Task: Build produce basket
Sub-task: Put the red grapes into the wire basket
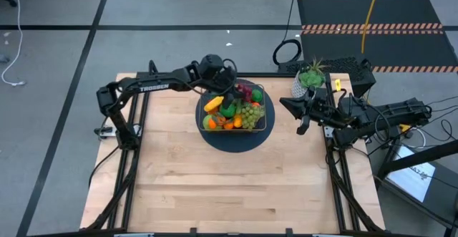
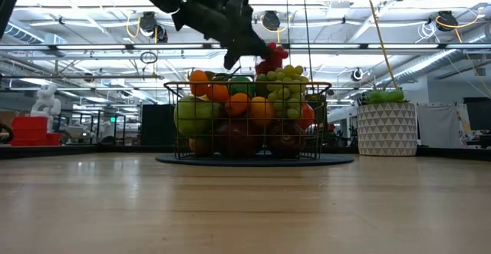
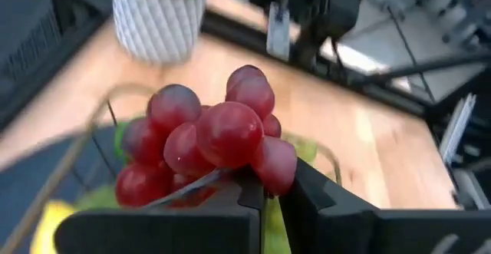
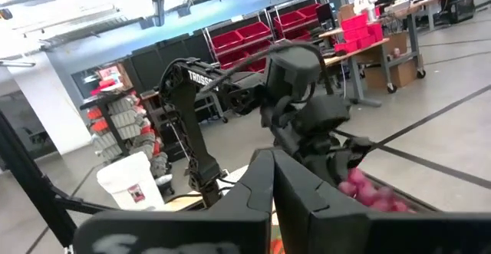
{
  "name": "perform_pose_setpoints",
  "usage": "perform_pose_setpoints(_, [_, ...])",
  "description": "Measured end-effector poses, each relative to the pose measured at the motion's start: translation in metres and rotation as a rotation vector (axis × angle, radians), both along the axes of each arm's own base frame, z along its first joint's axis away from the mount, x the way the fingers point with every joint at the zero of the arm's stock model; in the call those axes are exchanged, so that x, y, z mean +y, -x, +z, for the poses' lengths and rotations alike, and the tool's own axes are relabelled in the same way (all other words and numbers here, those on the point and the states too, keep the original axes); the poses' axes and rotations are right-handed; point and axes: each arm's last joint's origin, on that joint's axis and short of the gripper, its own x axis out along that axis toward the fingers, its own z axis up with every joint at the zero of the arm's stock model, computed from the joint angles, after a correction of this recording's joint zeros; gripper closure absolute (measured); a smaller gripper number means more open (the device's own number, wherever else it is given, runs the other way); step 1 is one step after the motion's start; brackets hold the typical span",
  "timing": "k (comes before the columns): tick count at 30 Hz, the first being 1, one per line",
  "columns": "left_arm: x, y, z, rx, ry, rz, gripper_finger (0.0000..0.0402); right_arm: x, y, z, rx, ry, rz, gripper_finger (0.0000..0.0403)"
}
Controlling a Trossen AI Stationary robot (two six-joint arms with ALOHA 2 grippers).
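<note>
**Two arms observed, one engaged over the basket**

We are finding the left gripper hanging over the far side of the basket, its fingers nearly closed and pinching the stem of a red grape bunch. In the low view the bunch is sitting just above the heaped produce, at the gripper's tip. We are seeing the basket resting on a round dark mat near the middle of the wooden table, and it is carrying green grapes, a yellow banana, oranges and a green pear. We are noting the right gripper waiting with clenched, empty jaws at the table's right edge, just beside a potted plant, well apart from the basket.
</note>
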Motion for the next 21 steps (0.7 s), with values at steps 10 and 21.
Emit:
perform_pose_setpoints(10, [-0.004, 0.028, -0.009, 0.245, 0.004, -0.056, 0.0371, 0.000, 0.000, 0.000, 0.006, 0.018, -0.001, 0.0403])
perform_pose_setpoints(21, [-0.004, 0.045, -0.017, 0.420, 0.034, -0.027, 0.0370, 0.000, 0.000, 0.000, 0.006, 0.018, -0.001, 0.0403])
